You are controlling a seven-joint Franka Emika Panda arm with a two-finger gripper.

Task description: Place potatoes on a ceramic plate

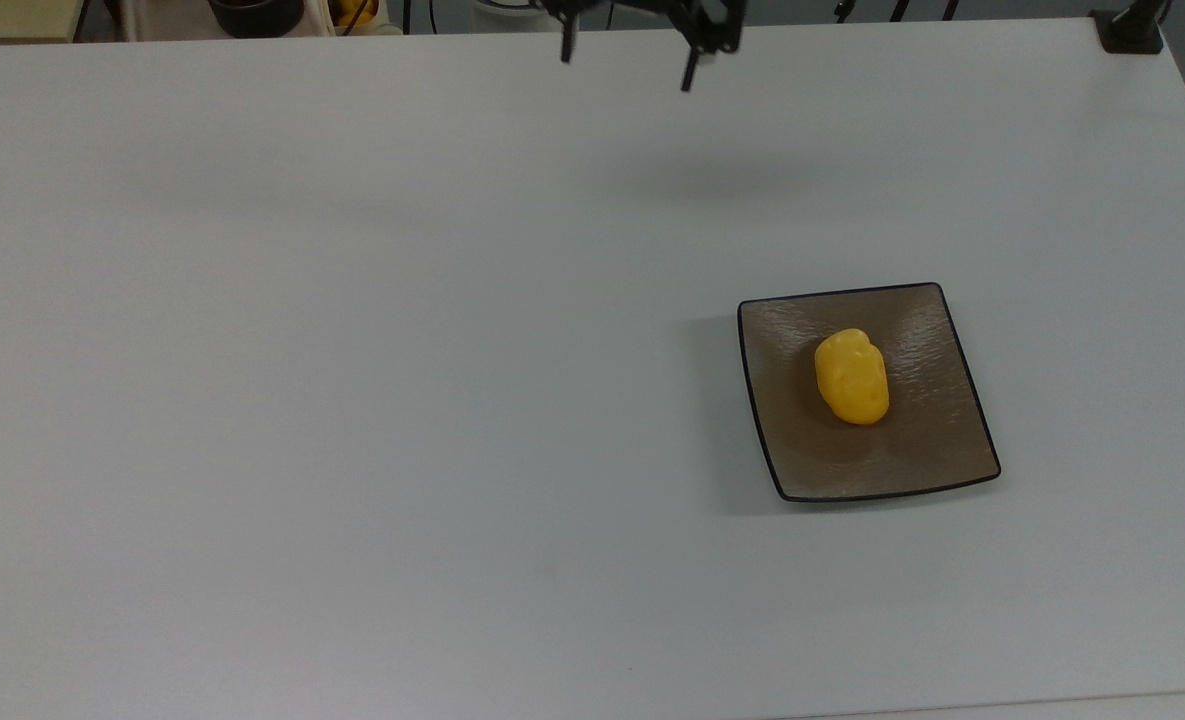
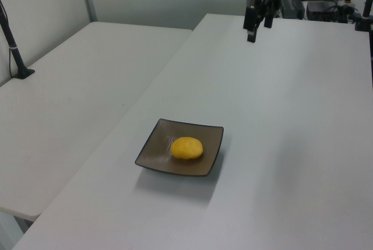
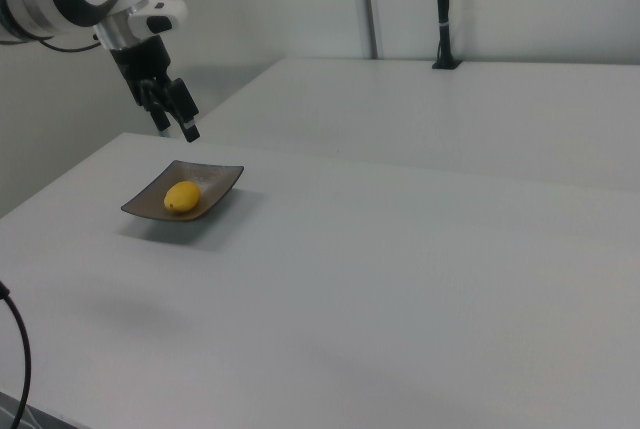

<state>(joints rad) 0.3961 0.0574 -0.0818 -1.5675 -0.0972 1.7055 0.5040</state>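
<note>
A bright yellow, lumpy potato (image 1: 852, 378) lies near the middle of the square brownish-grey ceramic plate (image 1: 937, 440) on the white table. The left view has the potato (image 2: 186, 147) on the plate (image 2: 154, 152) in the foreground; the right view has the potato (image 3: 182, 196) and plate (image 3: 215, 177) at its left. My gripper (image 1: 627, 68) hangs open and empty at the top edge of the top view, far from the plate. In the left view the gripper (image 2: 258, 31) is high over the table's far end. In the right view the gripper (image 3: 177, 129) hovers above and behind the plate.
A second white table (image 2: 87, 75) stands beside this one across a narrow gap. A black post (image 2: 14, 52) is clamped to it, the same post (image 3: 440, 9) rising at the right view's back. A black clamp (image 1: 1132, 25) sits at the top view's upper right corner.
</note>
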